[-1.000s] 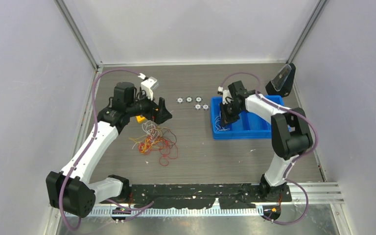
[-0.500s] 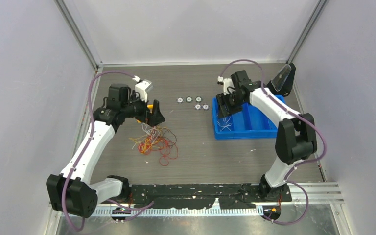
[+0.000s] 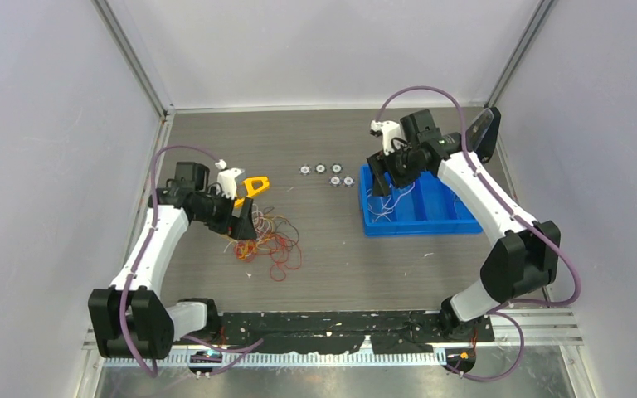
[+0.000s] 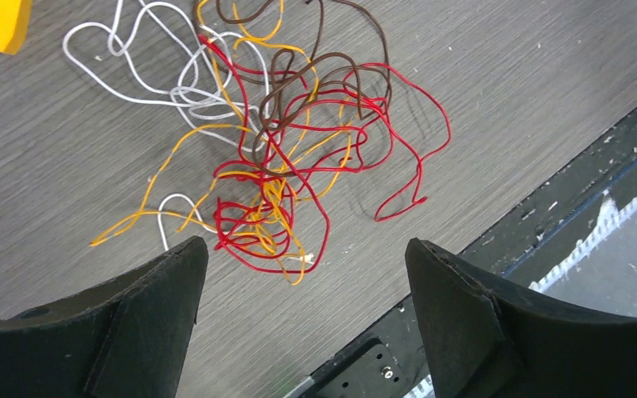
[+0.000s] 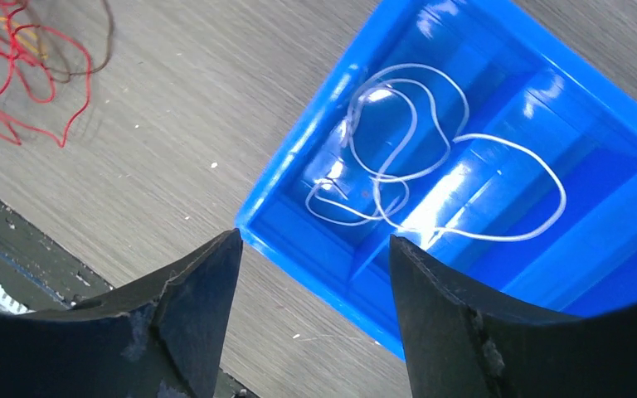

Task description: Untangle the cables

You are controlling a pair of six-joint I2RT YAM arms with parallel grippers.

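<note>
From above, the left gripper point(image 3: 246, 225) hangs over the cable tangle point(image 3: 269, 240), and the right gripper point(image 3: 384, 184) hovers over the blue bin point(image 3: 415, 231). Left wrist: jaws wide, empty. It is best to pinch one loose outer strand, not the knot. Right wrist: jaws wide and empty, with white wires point(image 5: 431, 157) lying in the bin.

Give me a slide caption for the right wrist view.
Open right gripper over white cables lying loose in the blue bin.

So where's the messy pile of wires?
In the top view, the cables lie left of centre, right by the left arm's fingers, well left of the blue bin.
</note>
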